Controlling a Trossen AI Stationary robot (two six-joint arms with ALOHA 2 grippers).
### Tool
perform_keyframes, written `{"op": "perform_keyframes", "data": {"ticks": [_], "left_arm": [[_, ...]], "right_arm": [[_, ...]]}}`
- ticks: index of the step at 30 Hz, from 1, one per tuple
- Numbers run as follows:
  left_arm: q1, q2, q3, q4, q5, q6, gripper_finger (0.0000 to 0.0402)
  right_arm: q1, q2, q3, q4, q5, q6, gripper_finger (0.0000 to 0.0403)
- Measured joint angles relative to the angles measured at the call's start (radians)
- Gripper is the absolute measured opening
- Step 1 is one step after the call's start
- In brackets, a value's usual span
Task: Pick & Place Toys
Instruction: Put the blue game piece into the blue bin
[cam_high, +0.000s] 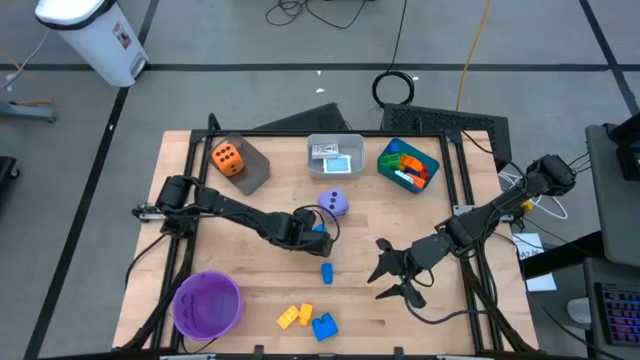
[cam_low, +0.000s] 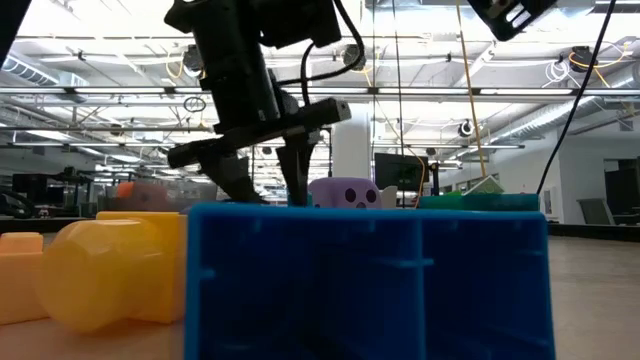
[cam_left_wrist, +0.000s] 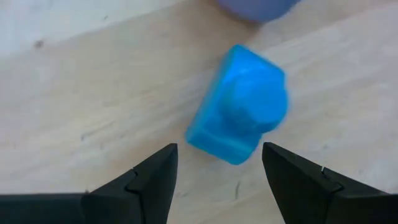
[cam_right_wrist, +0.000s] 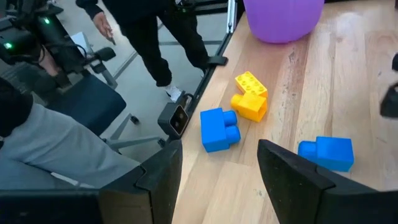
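Purple bowl (cam_high: 207, 304) sat near-left on the counter (cam_high: 250, 260). Left hand (cam_high: 316, 232) hovered mid-counter, fingers spread, empty, over a blue brick (cam_left_wrist: 239, 102) just near the purple die (cam_high: 336, 203). Another blue brick (cam_high: 326, 271) lay nearer; yellow bricks (cam_high: 293, 316) by the near edge. Right hand (cam_high: 385, 276) hovered at right, spread, empty.

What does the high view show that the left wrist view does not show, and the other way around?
Only the high view shows the whole table, the purple bowl, the orange die, the yellow bricks and the right pincer, open over bare wood. Only the left wrist view shows the gap between the left pincer fingers, open and empty, with a blue brick just ahead. Both show that left pincer near the purple die.
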Motion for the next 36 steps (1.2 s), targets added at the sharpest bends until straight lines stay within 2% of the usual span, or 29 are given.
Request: {"op": "perform_keyframes", "data": {"ticks": [18, 28, 36], "left_arm": [[0.092, -0.002, 0.0, 0.126, -0.024, 0.389, 0.0241], [0.086, -0.002, 0.0, 0.121, -0.019, 0.461, 0.0241], [0.075, -0.002, 0.0, 0.108, 0.015, 0.46, 0.0241]], "right_arm": [[-0.001, 0.0, 0.0, -0.005, 0.003, -0.023, 0.0201], [-0.028, 0.0, 0.0, -0.004, 0.003, -0.016, 0.0201], [-0.05, 0.0, 0.0, -0.004, 0.003, -0.023, 0.0201]]}}
